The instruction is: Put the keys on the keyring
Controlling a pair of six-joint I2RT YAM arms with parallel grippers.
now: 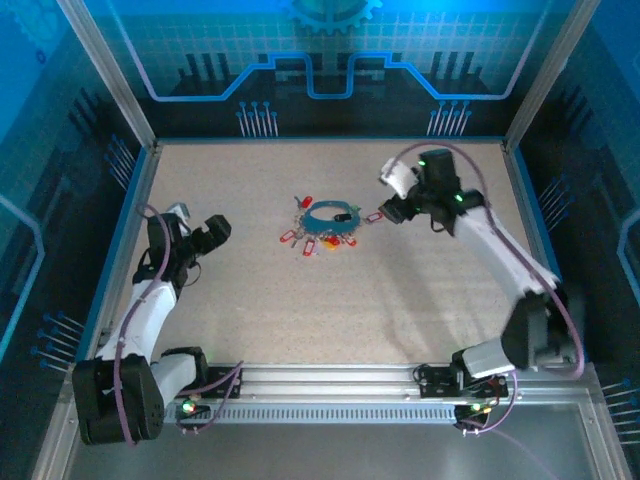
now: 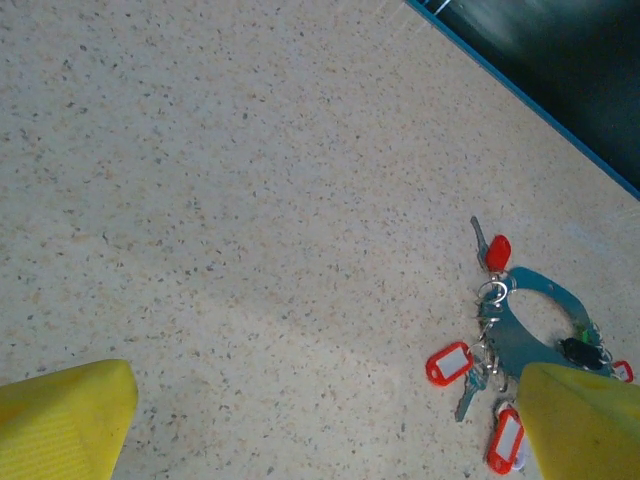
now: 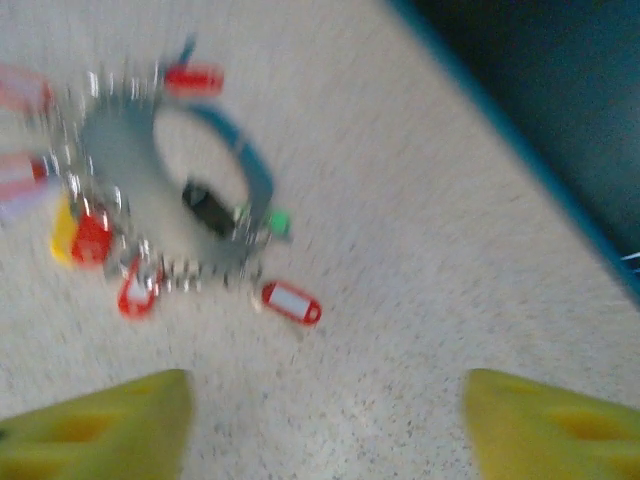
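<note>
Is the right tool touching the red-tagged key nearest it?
Apart. The right wrist view shows bare table between the open right tool and that key.

A speckled beige tabletop (image 1: 330, 310) lies under the right claw (image 1: 387, 212). Past the claw stands a blue back wall (image 1: 200, 50) printed with circuit lines and a gear. Blue side panels (image 1: 45, 150) in metal frames flank the claw, and a metal rail (image 1: 330, 379) runs along the table's near edge.
</note>
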